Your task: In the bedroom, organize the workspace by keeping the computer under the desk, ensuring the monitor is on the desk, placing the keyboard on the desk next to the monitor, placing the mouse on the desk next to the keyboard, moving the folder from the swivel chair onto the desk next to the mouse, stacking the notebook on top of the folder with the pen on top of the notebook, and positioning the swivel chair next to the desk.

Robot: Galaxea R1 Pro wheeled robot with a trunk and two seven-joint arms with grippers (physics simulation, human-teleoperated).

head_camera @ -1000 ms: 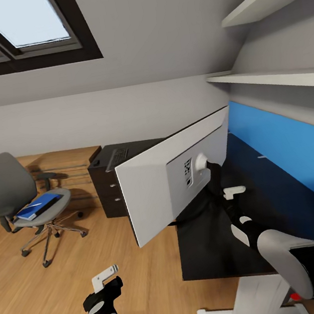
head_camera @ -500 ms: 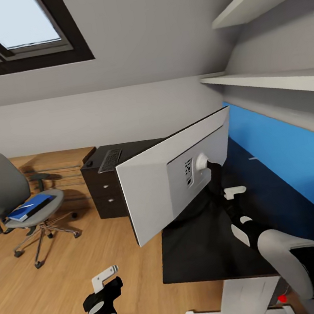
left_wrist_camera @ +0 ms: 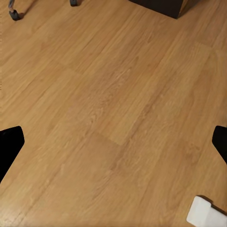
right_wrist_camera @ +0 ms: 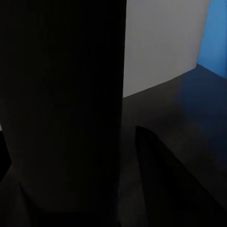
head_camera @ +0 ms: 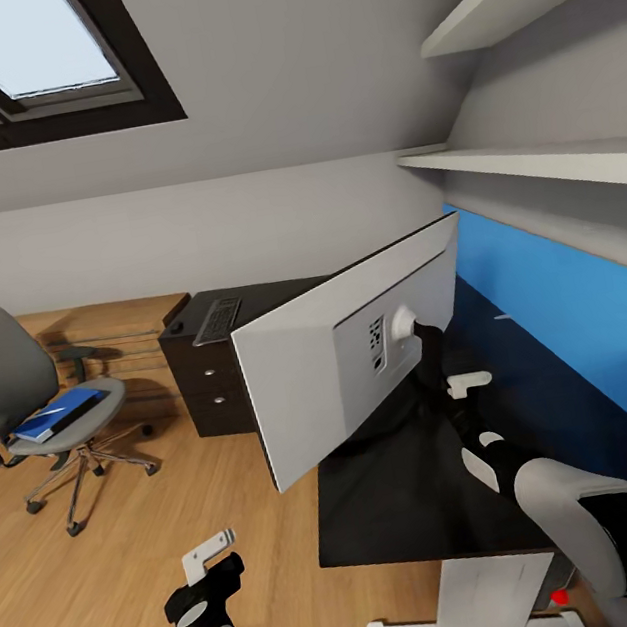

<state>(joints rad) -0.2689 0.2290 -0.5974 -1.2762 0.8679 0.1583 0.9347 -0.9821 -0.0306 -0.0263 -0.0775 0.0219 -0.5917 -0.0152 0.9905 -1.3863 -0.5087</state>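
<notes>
Since a second ago the whole head view has swung a little, so the swivel chair [head_camera: 25,400] and the dark drawer unit [head_camera: 204,391] now sit further toward the left edge; that is the camera turning, since the monitor [head_camera: 345,349] and both arms keep their places in the frame. Taking the desk [head_camera: 419,469] as the landmark: the monitor is held up over its glossy black top, tilted, with its pale back and rear mount facing the camera, and the right gripper [head_camera: 422,345] reaches to the stand just behind that mount, gripping the monitor's stand as far as the head view shows. The right wrist view is mostly dark stand and black desk surface, with the monitor's pale back and the blue rear panel [right_wrist_camera: 216,38] beyond. The keyboard [head_camera: 218,318] lies on top of the drawer unit, with the small black mouse [head_camera: 176,327] just beside it at the corner. The swivel chair stands well apart from the desk on the wooden floor [head_camera: 111,568], before a light wooden drawer chest [head_camera: 121,344], and the blue folder [head_camera: 58,414] lies on its seat. The left gripper [head_camera: 213,560] hangs low over the floor off the desk's near end, its fingers parted and empty.
</notes>
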